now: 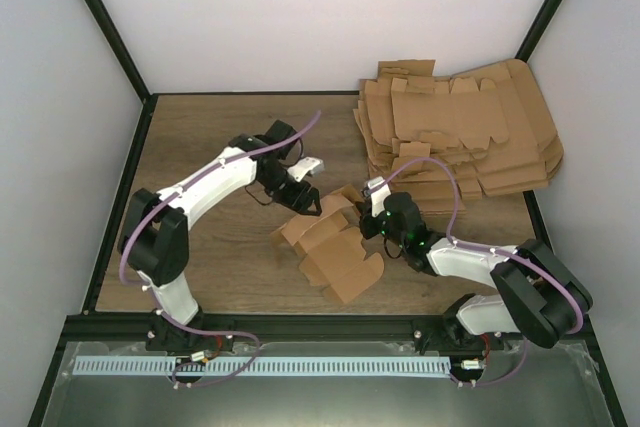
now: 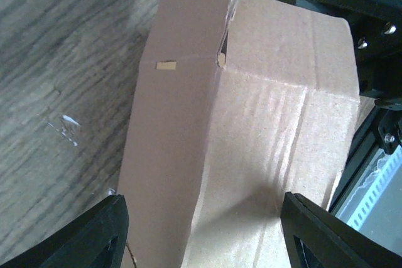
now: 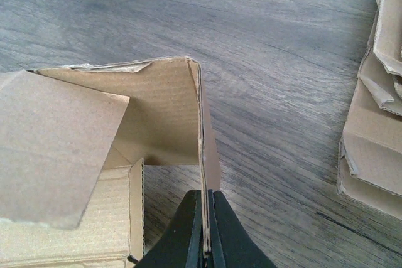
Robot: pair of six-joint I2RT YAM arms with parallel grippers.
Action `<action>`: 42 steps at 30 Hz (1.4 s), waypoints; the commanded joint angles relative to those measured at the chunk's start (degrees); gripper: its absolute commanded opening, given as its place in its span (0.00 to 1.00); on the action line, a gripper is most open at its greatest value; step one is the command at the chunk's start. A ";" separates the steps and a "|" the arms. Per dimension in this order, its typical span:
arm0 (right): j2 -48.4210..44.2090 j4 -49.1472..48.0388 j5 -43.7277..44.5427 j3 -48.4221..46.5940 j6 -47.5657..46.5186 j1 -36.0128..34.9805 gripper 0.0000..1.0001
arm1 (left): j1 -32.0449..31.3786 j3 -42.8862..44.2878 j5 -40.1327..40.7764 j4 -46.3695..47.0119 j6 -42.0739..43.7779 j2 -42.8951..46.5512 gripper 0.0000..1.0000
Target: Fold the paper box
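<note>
**What the views hide or crop around the paper box (image 1: 330, 247)**

From above, the tips of the right pincer (image 1: 360, 215) are lost against the box's raised wall. The left pincer (image 1: 305, 202) is too small there to show whether it touches the card. The left wrist view crops its fingers (image 2: 94, 236) at the bottom edge and the box at top and bottom. The right wrist view cuts the box at left and bottom, and the pile of flat sheets (image 3: 377, 123) at the right edge.
</note>
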State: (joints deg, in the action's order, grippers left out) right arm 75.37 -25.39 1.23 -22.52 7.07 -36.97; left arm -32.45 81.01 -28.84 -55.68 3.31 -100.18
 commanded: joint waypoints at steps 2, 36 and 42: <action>0.32 -1.37 1.22 -0.86 -0.53 -0.90 0.01 | -1.39 -1.09 -2.26 1.26 1.52 -0.76 0.69; 0.85 -1.11 1.85 -1.16 -0.83 -1.79 0.01 | -4.73 -2.86 -4.10 3.74 1.06 -2.20 0.83; 0.99 -1.07 1.84 -1.24 -0.83 -1.87 0.01 | -4.74 -3.23 -4.89 4.33 0.54 -2.22 0.87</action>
State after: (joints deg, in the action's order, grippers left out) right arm 76.16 -25.34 1.78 -22.52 6.85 -38.04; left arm -37.12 78.61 -31.68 -52.64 3.60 -101.91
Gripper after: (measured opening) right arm 0.024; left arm 0.854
